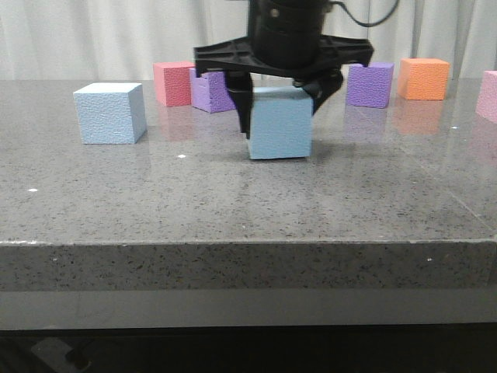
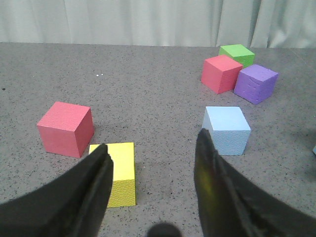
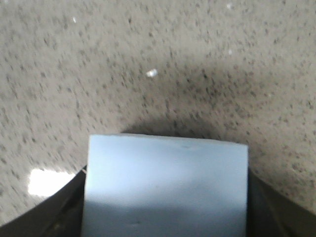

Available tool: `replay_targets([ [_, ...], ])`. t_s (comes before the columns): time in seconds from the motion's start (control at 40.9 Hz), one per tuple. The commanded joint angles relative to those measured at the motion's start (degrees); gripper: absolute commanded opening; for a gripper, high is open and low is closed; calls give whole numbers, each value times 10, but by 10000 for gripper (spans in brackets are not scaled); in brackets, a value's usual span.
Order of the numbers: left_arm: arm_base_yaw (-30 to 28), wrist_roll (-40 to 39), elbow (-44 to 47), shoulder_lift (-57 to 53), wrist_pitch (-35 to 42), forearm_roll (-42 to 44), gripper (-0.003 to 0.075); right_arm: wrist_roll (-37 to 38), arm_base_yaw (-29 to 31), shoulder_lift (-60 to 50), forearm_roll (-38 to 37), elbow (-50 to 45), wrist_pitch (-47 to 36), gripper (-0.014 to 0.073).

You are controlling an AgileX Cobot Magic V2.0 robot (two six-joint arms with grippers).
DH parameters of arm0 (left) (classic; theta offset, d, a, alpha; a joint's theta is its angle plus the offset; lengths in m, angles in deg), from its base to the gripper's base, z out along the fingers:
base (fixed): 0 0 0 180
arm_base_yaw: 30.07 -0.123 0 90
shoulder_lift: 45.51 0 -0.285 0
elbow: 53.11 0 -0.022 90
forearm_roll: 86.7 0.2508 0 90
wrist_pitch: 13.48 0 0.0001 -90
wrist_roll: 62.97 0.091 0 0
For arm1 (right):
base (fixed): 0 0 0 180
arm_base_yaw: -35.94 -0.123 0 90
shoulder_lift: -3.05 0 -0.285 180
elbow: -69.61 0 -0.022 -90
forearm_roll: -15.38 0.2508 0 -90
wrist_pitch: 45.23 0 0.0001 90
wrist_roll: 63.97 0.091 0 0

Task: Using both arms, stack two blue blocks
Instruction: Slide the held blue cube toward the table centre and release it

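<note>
Right tool (image 1: pixel 279 93) gripping blue block (image 1: pixel 280 124)

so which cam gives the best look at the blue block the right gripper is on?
Front view: the held blue block shows whole, the right gripper closed on its sides, base about at the table. Right wrist view shows only one blurred face low in the frame. Left wrist view shows the other blue block.

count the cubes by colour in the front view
blue cubes: 2, one free, one held in the right hand
purple cubes: 2
red cube: 1
orange cube: 1
pink cube: 1, cut off at the right edge
total: 7
</note>
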Motion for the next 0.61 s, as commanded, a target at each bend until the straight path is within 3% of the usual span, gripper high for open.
replay_targets([
  [0.0, 1, -5, -15, 5, 46, 0, 365, 43, -6, -10, -43, 53, 2, 439],
  [0.269, 1, -5, -15, 5, 46, 0, 365, 49, -6, 5, -43, 80, -1, 654],
  [0.489, 1, -5, -15, 5, 46, 0, 365, 47, -6, -11, -43, 80, -6, 657],
  [0.587, 1, -5, -15, 5, 46, 0, 365, -7, -6, -40, -38, 80, 9, 657],
])
